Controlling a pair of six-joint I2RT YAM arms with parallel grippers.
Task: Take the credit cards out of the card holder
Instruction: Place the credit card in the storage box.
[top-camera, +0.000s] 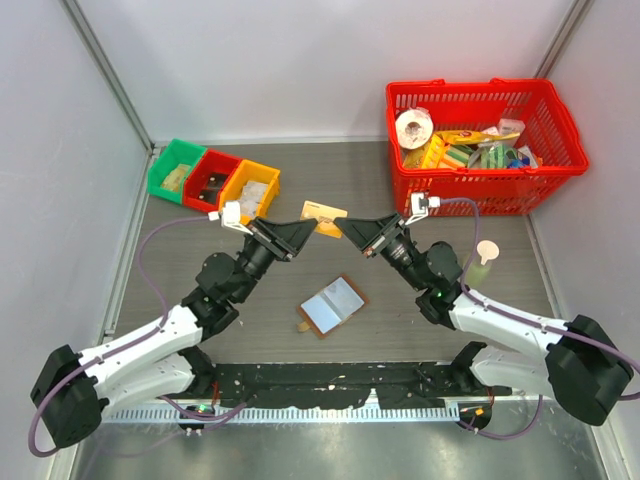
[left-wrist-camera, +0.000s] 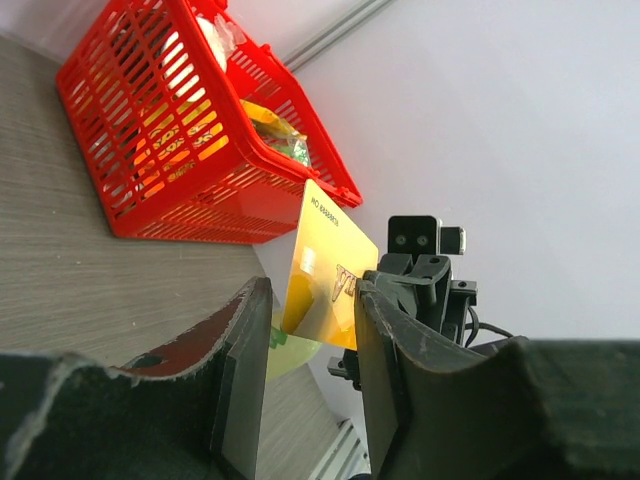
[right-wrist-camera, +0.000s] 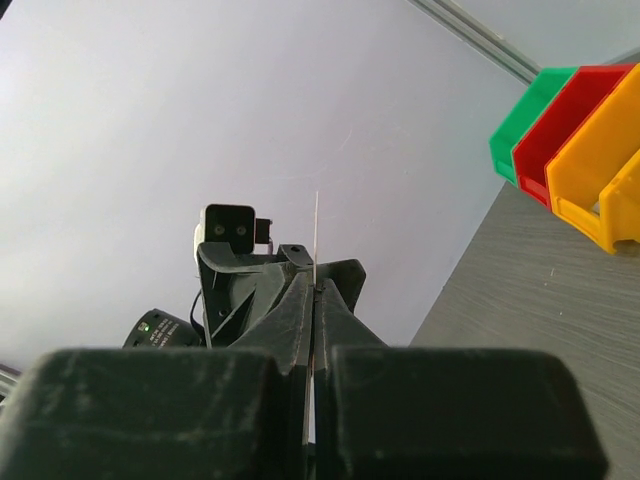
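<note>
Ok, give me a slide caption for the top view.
Right end effector pinches a gold credit card aloft, left end effector open around it, card holder lying open below.

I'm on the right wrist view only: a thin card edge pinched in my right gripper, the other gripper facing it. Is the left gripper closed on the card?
Observer: No. In the left wrist view the gold card shows in the gap of the left gripper, whose jaws stand apart.
Operator: And down below?
Observer: In the top view the card holder lies open on the table, on the near side of the held card, pale blue inside facing up.
Operator: Anything else close by?
Observer: A red basket of goods stands at the table's far right corner, just beyond the right gripper.
</note>
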